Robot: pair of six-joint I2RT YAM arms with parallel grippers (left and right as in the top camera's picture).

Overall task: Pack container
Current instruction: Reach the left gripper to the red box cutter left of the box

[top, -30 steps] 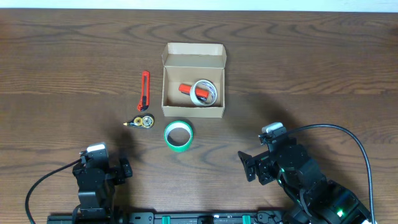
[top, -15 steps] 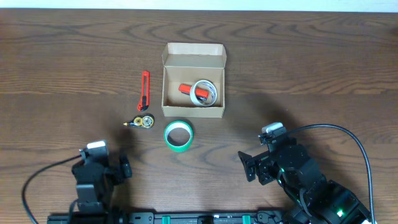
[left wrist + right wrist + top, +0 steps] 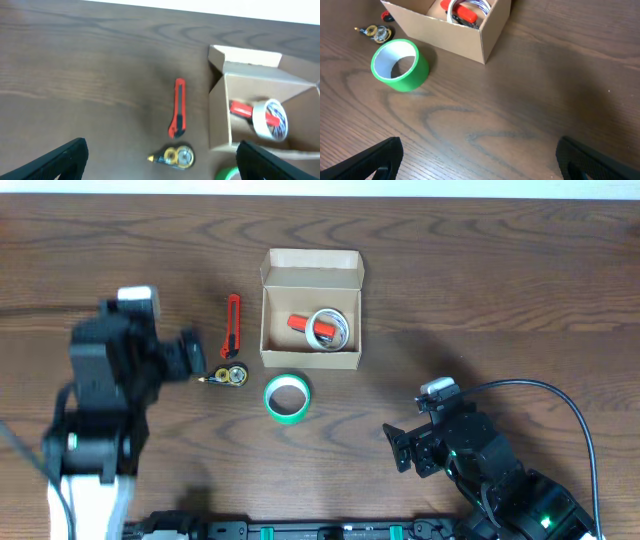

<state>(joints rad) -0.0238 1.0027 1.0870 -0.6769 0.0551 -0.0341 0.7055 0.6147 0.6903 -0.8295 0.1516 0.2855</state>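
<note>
- Dark wood table (image 3: 500,300).
- Box (image 3: 311,361) upper centre, lid open; clear tape roll (image 3: 330,327) and red item (image 3: 299,322) inside.
- Green tape (image 3: 287,397) just below box; red cutter (image 3: 233,326) left of box; small yellow gadget (image 3: 230,376) below cutter.
- Left gripper (image 3: 190,356) centre left, near gadget, jaws spread, empty.
- Right gripper (image 3: 400,448) lower right, jaws spread, empty.

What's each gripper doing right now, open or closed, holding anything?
Left gripper: open, holding nothing.
Right gripper: open, holding nothing.
</note>
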